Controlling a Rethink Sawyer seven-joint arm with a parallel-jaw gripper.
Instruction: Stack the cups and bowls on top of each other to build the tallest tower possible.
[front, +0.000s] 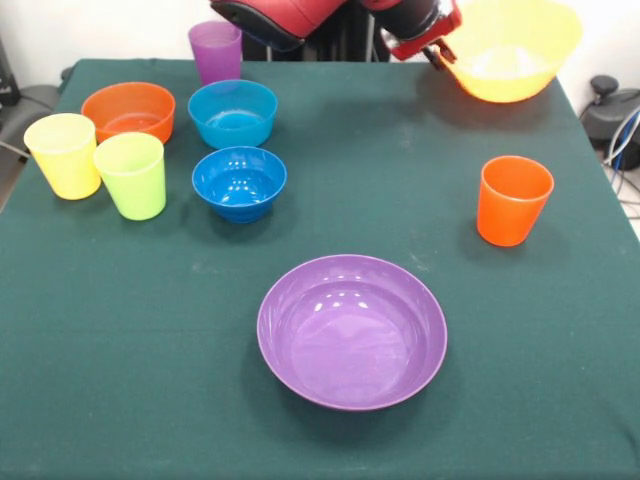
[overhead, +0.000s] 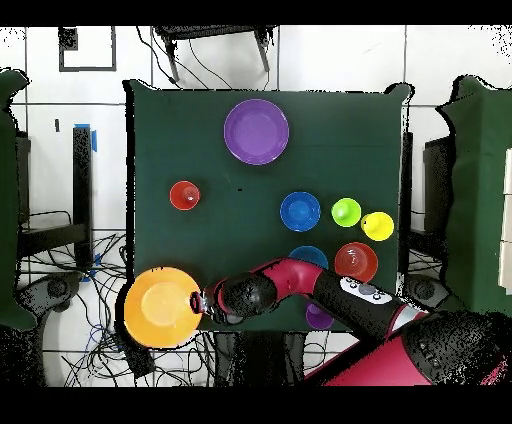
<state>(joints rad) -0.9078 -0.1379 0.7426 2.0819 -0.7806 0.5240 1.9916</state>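
From my front view the red and black arm (front: 300, 15) is cut off by the top edge. Overhead, that arm hides most of the purple plastic tumbler (overhead: 318, 318) and part of the glossy light blue bowl (overhead: 306, 253), lower centre.

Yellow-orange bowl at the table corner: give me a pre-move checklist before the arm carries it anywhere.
1. Gripper at the yellow-orange bowl's rim: ok.
2. Jaws shut firmly on the rim: ok.
3. Bowl fully on the table: not ok; overhead it hangs past the corner.
4. Purple bowl upright and empty, ready as a stacking spot: ok.
5. Orange-red cup standing apart from the purple bowl: ok.
6. Tower begun: not ok; nothing is stacked yet.
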